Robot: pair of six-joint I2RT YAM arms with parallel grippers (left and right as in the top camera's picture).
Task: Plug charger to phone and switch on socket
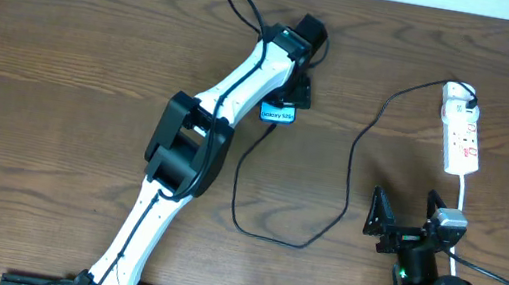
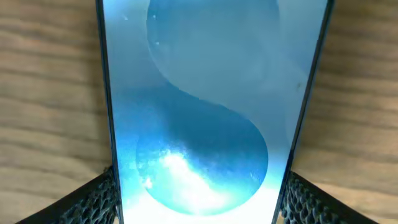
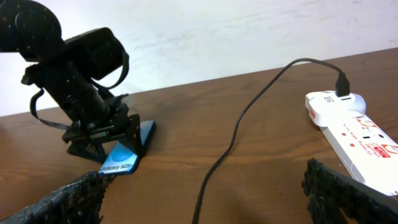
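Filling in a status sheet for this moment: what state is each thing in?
phone: screen lit, face up.
socket: switch position unreadable.
charger: plugged into socket; phone end hidden.
left gripper: shut on phone.
right gripper: open, empty.

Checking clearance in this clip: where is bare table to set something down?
Free: the wide tabletop left of the left arm; the patch ringed by the charger loop. Crowded: around the phone, and between socket and right arm.
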